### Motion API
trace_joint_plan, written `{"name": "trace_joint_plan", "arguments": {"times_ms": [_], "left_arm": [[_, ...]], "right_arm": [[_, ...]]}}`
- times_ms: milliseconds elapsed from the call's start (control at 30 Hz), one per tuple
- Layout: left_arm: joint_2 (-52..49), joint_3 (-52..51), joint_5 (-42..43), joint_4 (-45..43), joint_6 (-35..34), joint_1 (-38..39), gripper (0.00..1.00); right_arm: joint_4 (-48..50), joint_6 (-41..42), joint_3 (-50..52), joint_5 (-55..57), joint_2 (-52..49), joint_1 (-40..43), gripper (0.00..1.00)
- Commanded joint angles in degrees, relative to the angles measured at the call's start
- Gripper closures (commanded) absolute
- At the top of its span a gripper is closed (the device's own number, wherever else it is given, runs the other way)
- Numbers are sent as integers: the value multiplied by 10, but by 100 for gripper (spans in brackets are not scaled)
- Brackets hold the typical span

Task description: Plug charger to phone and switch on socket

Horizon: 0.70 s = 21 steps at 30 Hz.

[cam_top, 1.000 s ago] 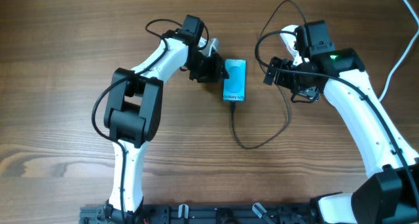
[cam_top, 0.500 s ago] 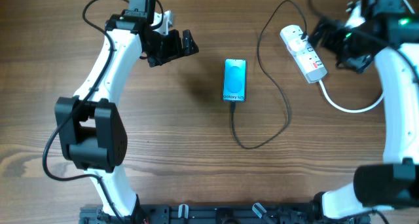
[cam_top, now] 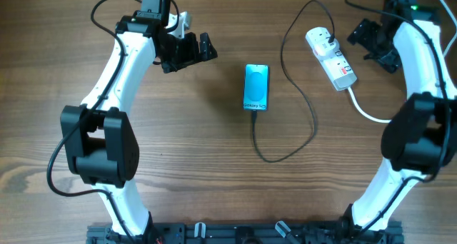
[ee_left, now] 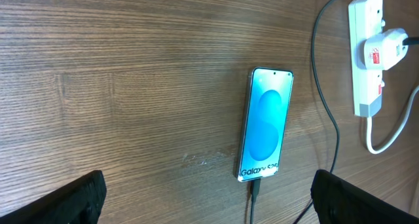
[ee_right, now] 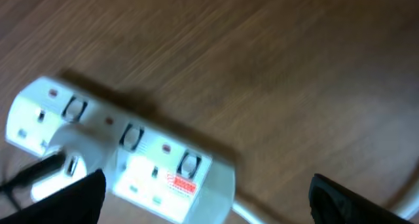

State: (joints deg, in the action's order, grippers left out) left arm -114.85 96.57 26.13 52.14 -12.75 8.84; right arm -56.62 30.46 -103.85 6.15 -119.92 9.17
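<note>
The phone (cam_top: 255,87) lies flat at mid-table, its cyan screen up (ee_left: 265,132). The charger (cam_top: 312,115) has its dark tip seated in the phone's near end (ee_left: 254,188). Its black cable loops right and back to a white plug head (ee_left: 386,47) seated in the socket (cam_top: 332,57). My left gripper (cam_top: 191,53) hovers open to the left of the phone, with nothing between its fingers (ee_left: 209,207). My right gripper (cam_top: 373,44) stands open just right of the socket. In the blurred right wrist view, the socket (ee_right: 124,152) lies below the open gripper (ee_right: 209,204).
The socket's thick white cord (cam_top: 375,115) curves off to the right under my right arm. A thin pale cable (cam_top: 446,1) runs along the back right corner. The wooden table (cam_top: 214,173) extends toward the front edge.
My left gripper let go at the phone, opened and drew back to the left. My right arm pulled away to the back right, uncovering the socket.
</note>
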Motion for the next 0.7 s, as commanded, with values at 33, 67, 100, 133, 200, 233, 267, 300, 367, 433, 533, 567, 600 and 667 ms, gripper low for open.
{"name": "trace_joint_plan", "arguments": {"times_ms": [33, 67, 100, 133, 200, 233, 267, 300, 367, 433, 533, 567, 600, 667], "left_arm": [[-3, -2, -5, 0, 7, -1, 0], [-3, -2, -5, 0, 7, -1, 0], [-3, -2, -5, 0, 7, -1, 0], [-3, -2, -5, 0, 7, -1, 0], [-3, -2, -5, 0, 7, -1, 0], [-3, -2, -5, 0, 7, -1, 0], [-3, -2, -5, 0, 7, -1, 0], [-3, -2, -5, 0, 7, -1, 0], [-3, -2, -5, 0, 7, -1, 0], [-3, -2, -5, 0, 7, -1, 0], [-3, -2, -5, 0, 7, -1, 0], [-3, -2, -5, 0, 7, -1, 0], [-3, -2, -5, 0, 7, -1, 0], [-3, -2, -5, 0, 7, -1, 0]], "right_arm": [[41, 1, 18, 26, -35, -1, 0], [54, -6, 24, 26, -41, -2, 0], [59, -12, 24, 26, -44, -2, 0], [67, -28, 24, 24, -51, -2, 0], [69, -35, 24, 25, -59, -2, 0], [69, -35, 24, 24, -61, -2, 0], [70, -35, 24, 24, -64, -2, 0], [71, -37, 24, 24, -69, -2, 0], [86, -70, 24, 4, -79, -2, 0], [99, -93, 24, -2, -88, -2, 0], [116, -103, 24, -2, -101, -2, 0], [121, -110, 24, -2, -108, -2, 0], [122, -110, 24, -2, -111, -2, 0], [123, -110, 24, -2, -120, -2, 0]]}}
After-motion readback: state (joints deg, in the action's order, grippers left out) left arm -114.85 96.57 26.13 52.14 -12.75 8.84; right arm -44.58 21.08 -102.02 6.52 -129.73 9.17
